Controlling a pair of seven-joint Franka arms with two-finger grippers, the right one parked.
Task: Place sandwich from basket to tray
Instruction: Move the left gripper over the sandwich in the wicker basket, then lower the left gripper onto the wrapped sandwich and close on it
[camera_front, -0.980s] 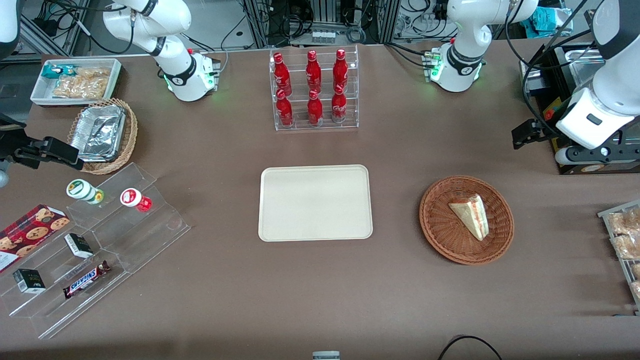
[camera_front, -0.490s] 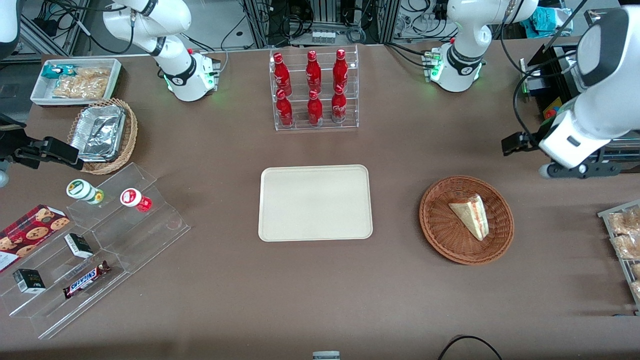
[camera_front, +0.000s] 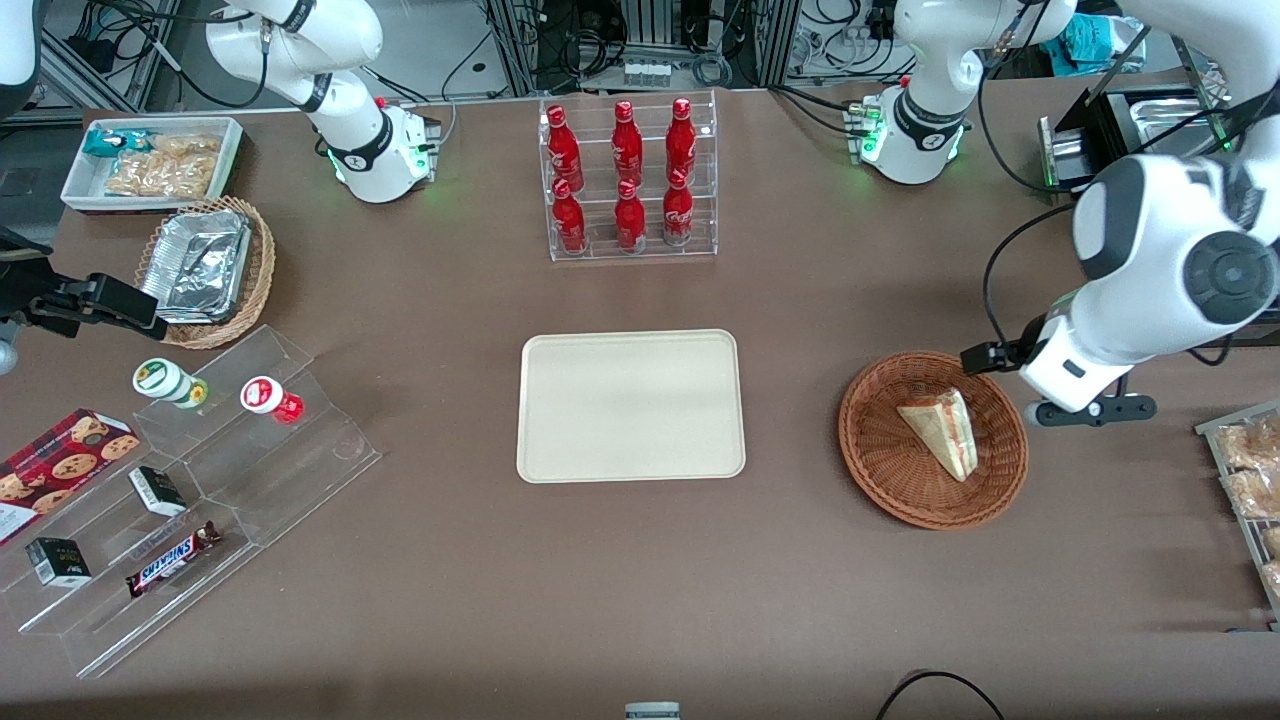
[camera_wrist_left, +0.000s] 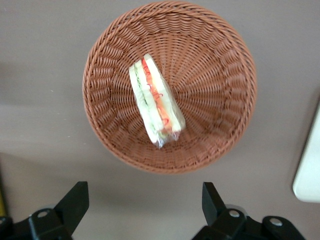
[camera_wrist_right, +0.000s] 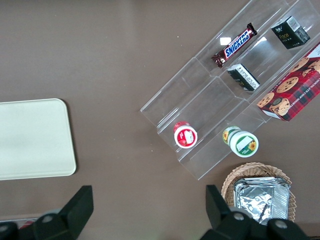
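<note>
front view / sandwich (camera_front: 940, 430): lies in the basket (camera_front: 880, 470), not yet picked up
front view / gripper (camera_front: 1040, 395): hangs above the basket rim, at the working arm's end of the desk (camera_front: 450, 300)
front view / tray (camera_front: 632, 405): mid desk, bare, well apart from the basket
front view / surroundings: rack of red bottles (camera_front: 628, 180) farther from the camera than the tray; clear stepped stand (camera_front: 200, 500) with snacks toward the parked arm's end; cables and frames past the desk edge
left wrist view / sandwich (camera_wrist_left: 155, 102): wedge lying across the basket (camera_wrist_left: 220, 65) floor, filling edge up, wrapper end pointing at the gripper
left wrist view / gripper (camera_wrist_left: 142, 200): fingers spread wide, empty, above bare desk just beside the basket rim
left wrist view / step: my read, centre over the wedge, come down, close across the bread faces; wrap looks slippery, grip gently, don't crush
right wrist view / tray (camera_wrist_right: 35, 137): two corners show, nothing on it
right wrist view / desk (camera_wrist_right: 100, 60): plain brown cover, flat, no clutter near the tray
</note>
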